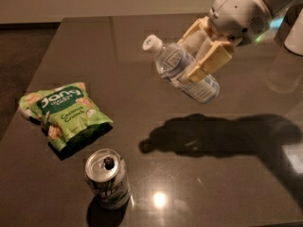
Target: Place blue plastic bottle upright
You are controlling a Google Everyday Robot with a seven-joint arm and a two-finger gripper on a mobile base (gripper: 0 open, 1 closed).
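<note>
Above the middle of the table [94, 46] I have one bottle [169, 59] in the air, pinched across its body by the gripper [189, 56], whose jaws are closed narrow on it. It hangs tilted, white cap [150, 42] up and to the left, base down and to the right. Its shadow [213, 136] lies apart on the tabletop. Besides that bottle I count one green snack bag [64, 115] lying flat near the left edge. One opened can [108, 178] stands upright just in front of the bag, close to it but not touching. One white object [296, 32] is cut off at the right border, and I cannot tell what it is. The far edge runs behind the gripper. Bare tabletop spreads under the bottle and across to the right, well apart from bag and can.
</note>
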